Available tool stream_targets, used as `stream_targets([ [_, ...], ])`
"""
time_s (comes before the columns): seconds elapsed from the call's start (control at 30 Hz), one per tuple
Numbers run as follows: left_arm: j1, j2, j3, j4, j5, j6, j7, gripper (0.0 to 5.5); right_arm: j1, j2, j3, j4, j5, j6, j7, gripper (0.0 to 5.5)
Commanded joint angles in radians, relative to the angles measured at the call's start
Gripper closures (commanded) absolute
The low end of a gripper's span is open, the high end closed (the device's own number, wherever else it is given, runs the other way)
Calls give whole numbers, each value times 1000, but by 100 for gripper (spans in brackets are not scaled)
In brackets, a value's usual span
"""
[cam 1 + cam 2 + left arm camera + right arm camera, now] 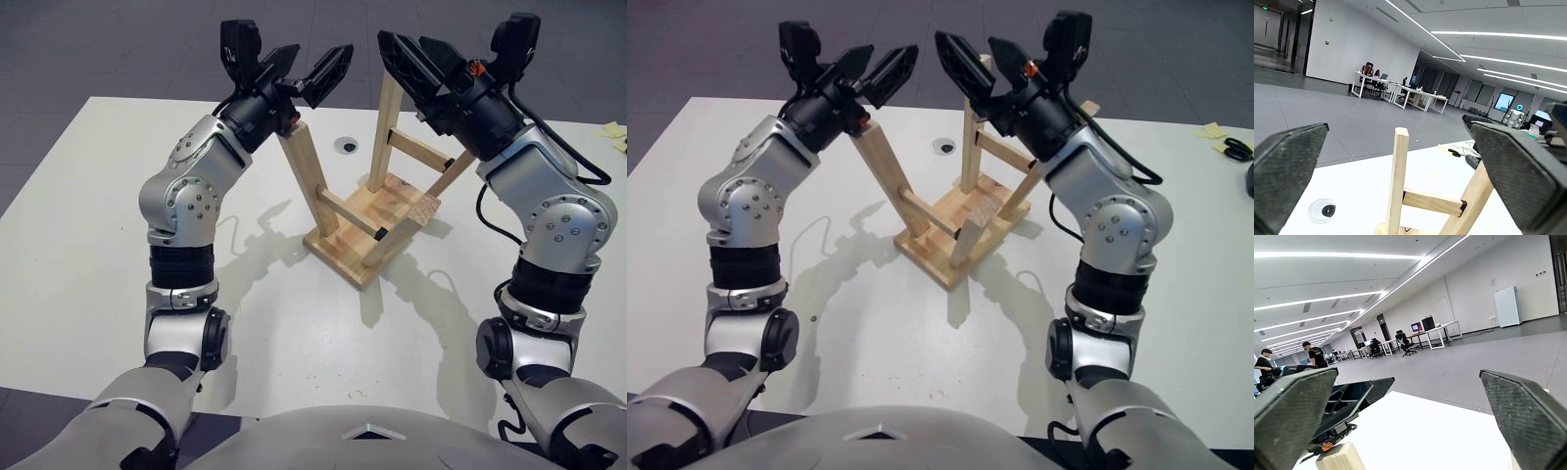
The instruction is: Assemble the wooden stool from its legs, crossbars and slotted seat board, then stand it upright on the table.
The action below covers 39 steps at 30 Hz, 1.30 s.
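Stool (397,196) is shown inverted mid-table (98,245), seat board (345,257) down, legs (312,181) and crossbars (421,149) apparently fitted; joint seating cannot be confirmed. Left gripper (309,67) and right gripper (416,54) are held open above the leg tops, nothing grasped. Uprighting is left.

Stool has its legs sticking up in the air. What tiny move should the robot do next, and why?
Probably lower the open left gripper and right gripper onto the leg tops and close them. The stool looks assembled but rests upside down on its seat board, and both grippers hover above legs, holding nothing.
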Motion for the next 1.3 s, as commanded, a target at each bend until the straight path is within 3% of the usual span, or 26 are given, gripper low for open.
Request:
stream_targets([
  [0.03,-11,-1,34,-6,-31,81,53,12,-11,17,-24,-12,24,-6,-19,10],
  [0.27,-191,29,151,-128,-169,100,103,12,-53,66,-82,0,96,-46,-69,10],
  [0.37,-181,46,134,-106,-154,98,88,12,-67,81,-109,2,137,-60,-97,10],
  [0.47,-46,28,20,-1,-65,107,59,12,-44,70,-86,-1,124,-46,-105,10],
  [0.53,90,26,-130,81,42,106,32,12,-1,50,-39,-17,83,-23,-99,10],
  [0.63,248,10,-252,23,70,131,15,12,32,42,-3,-42,67,-8,-90,10],
  [0.83,166,-36,-116,-61,-75,129,26,12,9,66,-57,-50,164,-28,-86,10],
  [1.1,108,-82,40,-123,-298,112,36,12,0,26,-153,-65,847,-1,-151,10],
  [1.2,94,-64,107,-117,-346,103,52,12,10,-19,-150,-49,886,-15,-172,10],
  [1.3,85,-3,179,-104,-339,82,79,12,38,-77,-153,-12,600,-112,-226,10],
])
